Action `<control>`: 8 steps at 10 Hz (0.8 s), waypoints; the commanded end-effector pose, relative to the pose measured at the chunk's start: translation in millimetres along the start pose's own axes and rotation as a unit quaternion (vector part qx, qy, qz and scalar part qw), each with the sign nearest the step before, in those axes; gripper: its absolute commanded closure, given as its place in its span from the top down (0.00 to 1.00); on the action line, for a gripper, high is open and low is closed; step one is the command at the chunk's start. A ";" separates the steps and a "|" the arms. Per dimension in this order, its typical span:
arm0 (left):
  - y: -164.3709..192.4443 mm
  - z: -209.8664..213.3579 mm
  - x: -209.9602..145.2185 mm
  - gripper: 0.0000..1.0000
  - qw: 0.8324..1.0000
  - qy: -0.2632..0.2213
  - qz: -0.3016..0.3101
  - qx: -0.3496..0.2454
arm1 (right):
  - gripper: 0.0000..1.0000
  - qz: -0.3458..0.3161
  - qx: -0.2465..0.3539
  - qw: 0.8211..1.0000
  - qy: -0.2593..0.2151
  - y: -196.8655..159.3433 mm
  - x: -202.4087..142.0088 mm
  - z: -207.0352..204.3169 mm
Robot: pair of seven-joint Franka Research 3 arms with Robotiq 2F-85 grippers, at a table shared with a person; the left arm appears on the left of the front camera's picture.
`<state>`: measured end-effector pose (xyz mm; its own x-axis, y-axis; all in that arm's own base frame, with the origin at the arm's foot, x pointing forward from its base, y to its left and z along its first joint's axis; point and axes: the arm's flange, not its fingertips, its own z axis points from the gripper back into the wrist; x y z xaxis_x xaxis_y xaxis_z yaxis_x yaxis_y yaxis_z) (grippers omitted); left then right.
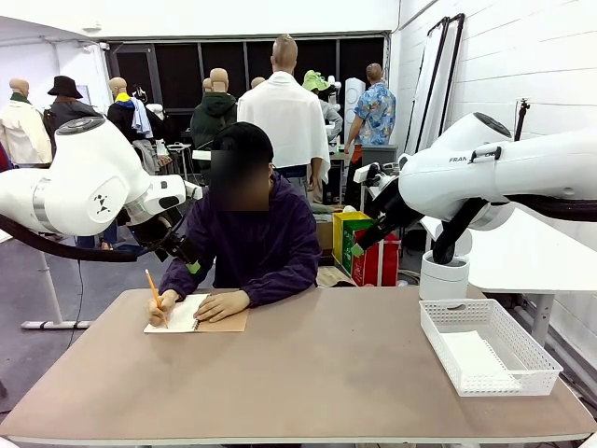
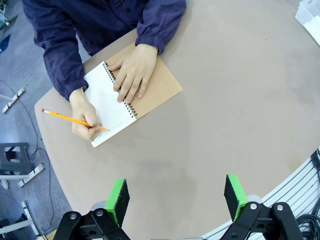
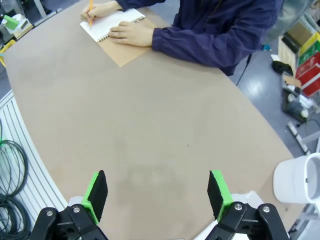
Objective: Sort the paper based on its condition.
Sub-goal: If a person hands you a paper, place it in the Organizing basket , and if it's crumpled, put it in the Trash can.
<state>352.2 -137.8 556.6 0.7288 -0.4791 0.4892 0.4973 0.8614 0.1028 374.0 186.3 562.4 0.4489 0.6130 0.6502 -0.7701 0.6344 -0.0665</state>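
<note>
Brown cardboard backs a spiral-bound notebook (image 1: 191, 315) that lies open on a matte, grey-brown table (image 1: 326, 373) with rounded corners, at the person's side. The notebook is the landmark for everything below.

Left of it, the robot's left arm (image 1: 84, 182) is a smooth, glossy white shell. Its wrist view looks down past the left gripper (image 2: 176, 197): black fingers with flat green pads spread wide, nothing between them, above bare table well short of the notebook.

On the notebook's white page, the person's writing hand (image 1: 160, 306) holds an orange pencil (image 1: 155, 294) with its tip on the paper page. The other hand (image 1: 222, 304) rests flat across the black wire spiral (image 2: 122, 92), which the left wrist view resolves coil by coil. Both sleeves are dark blue. No writing on the page can be read.

Right of the notebook, the right arm (image 1: 504, 173) carries small dark letters beginning "FRA". The right gripper (image 3: 156, 194) is likewise spread and empty, above bare table.

Well right of the notebook, the front view looks into a white plastic mesh basket (image 1: 434, 329), rectangular, with the paper (image 1: 471, 357), flat and plain, lying inside. Beyond the basket stands a round white container (image 1: 443, 277).
</note>
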 end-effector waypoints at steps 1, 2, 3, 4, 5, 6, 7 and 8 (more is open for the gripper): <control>0.5 1.0 0.0 1.00 1.000 -0.003 0.002 -0.005 | 1.00 0.000 -0.003 1.000 0.001 -0.6 -0.4 0.0; 0.5 1.0 0.0 1.00 1.000 -0.003 0.002 -0.005 | 1.00 0.000 -0.003 1.000 0.001 -0.6 -0.4 0.0; 0.5 1.0 0.0 1.00 1.000 -0.003 0.002 -0.005 | 1.00 0.000 -0.003 1.000 0.001 -0.6 -0.4 0.0; 0.5 1.0 0.0 1.00 1.000 -0.003 0.002 -0.005 | 1.00 0.000 -0.003 1.000 0.001 -0.6 -0.4 0.0; 0.5 1.0 0.0 1.00 1.000 -0.003 0.002 -0.005 | 1.00 0.000 -0.003 1.000 0.001 -0.6 -0.4 0.0; 0.5 1.0 0.0 1.00 1.000 -0.003 0.002 -0.005 | 1.00 0.000 -0.003 1.000 0.001 -0.6 -0.4 0.0; 0.5 1.0 0.0 1.00 1.000 -0.003 0.002 -0.005 | 1.00 0.000 -0.003 1.000 0.001 -0.6 -0.4 0.0; 0.5 1.0 0.0 1.00 1.000 -0.003 0.002 -0.005 | 1.00 0.000 -0.003 1.000 0.001 -0.6 -0.4 0.0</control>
<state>352.2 -137.8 556.6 0.7288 -0.4791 0.4892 0.4973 0.8614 0.1028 374.1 186.2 562.4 0.4490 0.6128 0.6502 -0.7699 0.6346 -0.0665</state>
